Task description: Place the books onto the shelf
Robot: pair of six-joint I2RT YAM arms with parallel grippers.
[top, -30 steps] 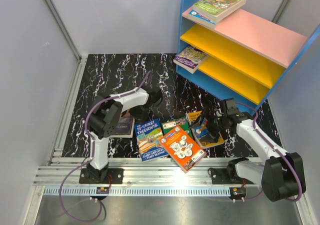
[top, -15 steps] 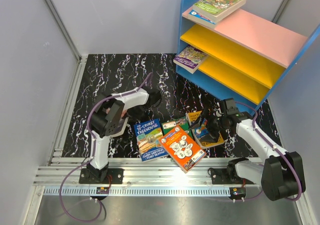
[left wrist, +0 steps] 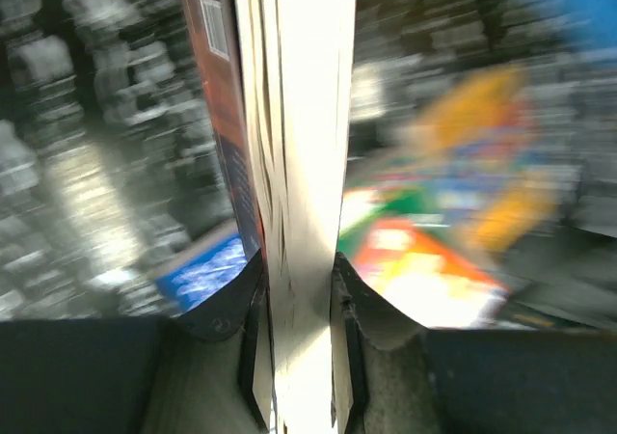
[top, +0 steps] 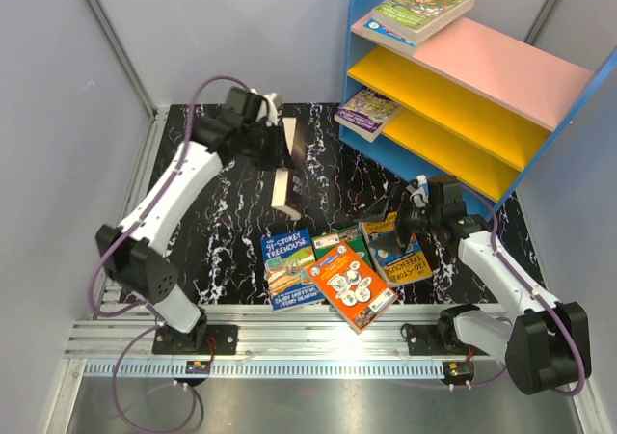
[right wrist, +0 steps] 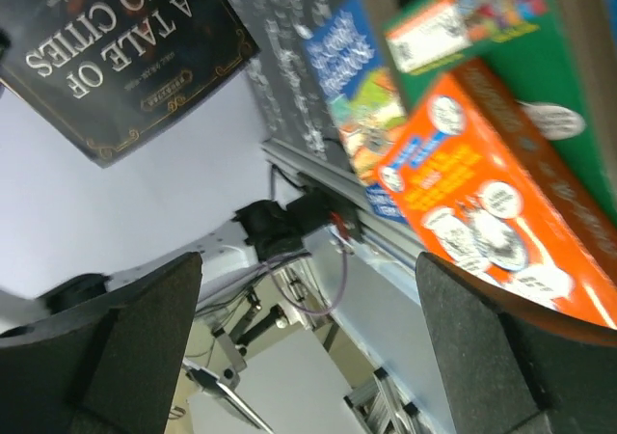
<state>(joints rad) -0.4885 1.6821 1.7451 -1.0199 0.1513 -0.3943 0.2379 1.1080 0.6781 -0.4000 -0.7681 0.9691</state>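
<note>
Left claw [left wrist: 299, 294] clamped on dark book [right wrist: 116, 48] titled "A TALE OF TWO CITIES". Right claw [top: 397, 217] wide, empty. On shelf [top: 501, 63]: green book [top: 424, 5], purple book [top: 367, 112].

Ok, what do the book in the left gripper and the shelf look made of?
The dark book: paper pages, shown by the pale layered edge; cover probably thin card. The shelf: flat coloured boards, likely painted wood or laminate, smooth, matte.

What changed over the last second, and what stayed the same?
The left gripper shut on the dark book, lifted it off the table and swung it toward the shelf. The right gripper, open, backed slightly off the yellow book. The shelved books, the blue book and the orange book stayed put.
</note>
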